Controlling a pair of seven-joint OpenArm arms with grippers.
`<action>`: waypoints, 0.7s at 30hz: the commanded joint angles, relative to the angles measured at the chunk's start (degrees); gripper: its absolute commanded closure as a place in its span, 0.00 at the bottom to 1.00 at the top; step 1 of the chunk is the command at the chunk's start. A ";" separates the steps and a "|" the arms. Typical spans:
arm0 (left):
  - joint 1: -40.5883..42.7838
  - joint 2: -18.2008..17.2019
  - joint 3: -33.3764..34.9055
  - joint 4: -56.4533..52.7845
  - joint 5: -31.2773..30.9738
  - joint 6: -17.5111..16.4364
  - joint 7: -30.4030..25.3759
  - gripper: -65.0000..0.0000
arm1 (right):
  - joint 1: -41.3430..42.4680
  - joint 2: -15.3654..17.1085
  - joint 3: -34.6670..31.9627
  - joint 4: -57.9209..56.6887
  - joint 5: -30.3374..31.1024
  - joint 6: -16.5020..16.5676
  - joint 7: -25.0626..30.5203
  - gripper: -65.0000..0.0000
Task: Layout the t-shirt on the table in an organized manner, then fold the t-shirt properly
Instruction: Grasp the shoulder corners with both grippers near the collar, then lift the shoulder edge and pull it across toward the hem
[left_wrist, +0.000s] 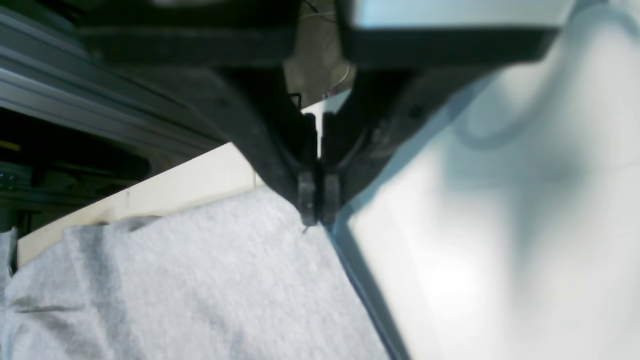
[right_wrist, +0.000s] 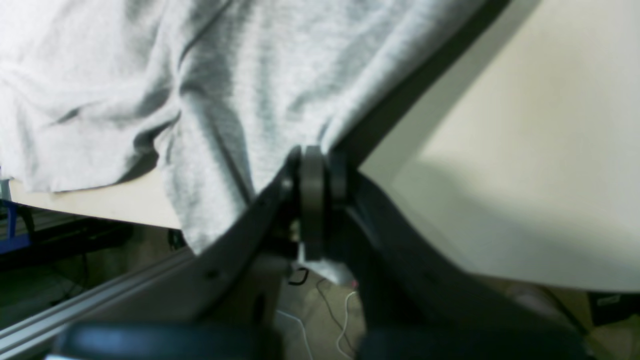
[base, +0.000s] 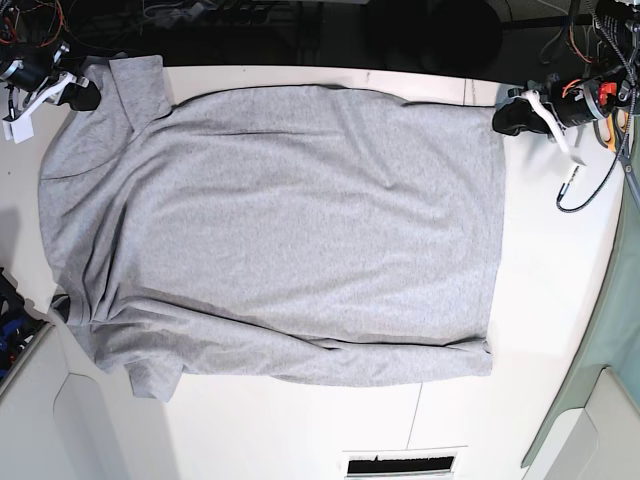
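The heather-grey t-shirt (base: 280, 230) lies spread flat on the white table (base: 560, 300), plain side up, with its hem toward the right of the base view and a sleeve at the upper left. My left gripper (base: 505, 118) sits at the shirt's far right corner. In the left wrist view its fingertips (left_wrist: 317, 210) are shut on the corner of the grey fabric (left_wrist: 200, 280). My right gripper (base: 88, 97) is at the far left sleeve. In the right wrist view it (right_wrist: 312, 165) is pinched shut on the shirt's edge (right_wrist: 225, 75), at the table's rim.
A green-grey cloth (base: 610, 330) hangs along the right edge of the base view. A dark slot (base: 400, 465) is set into the table's near edge. Cables (base: 585, 185) trail by the left arm. Both grippers work at the table's far edge, with a metal rail (right_wrist: 100, 300) below.
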 joint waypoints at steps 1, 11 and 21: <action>-0.22 -1.46 -0.39 1.33 -1.16 -0.54 -0.61 1.00 | -0.22 0.83 0.79 0.44 -0.35 -0.17 -0.24 1.00; 0.24 -3.54 -3.61 10.54 -9.31 -0.54 7.43 1.00 | -7.37 0.83 9.79 5.99 5.01 0.02 -1.11 1.00; 0.22 -5.07 -4.22 12.50 -10.86 -0.54 8.68 1.00 | -15.78 0.79 14.58 17.14 7.82 0.07 -2.38 1.00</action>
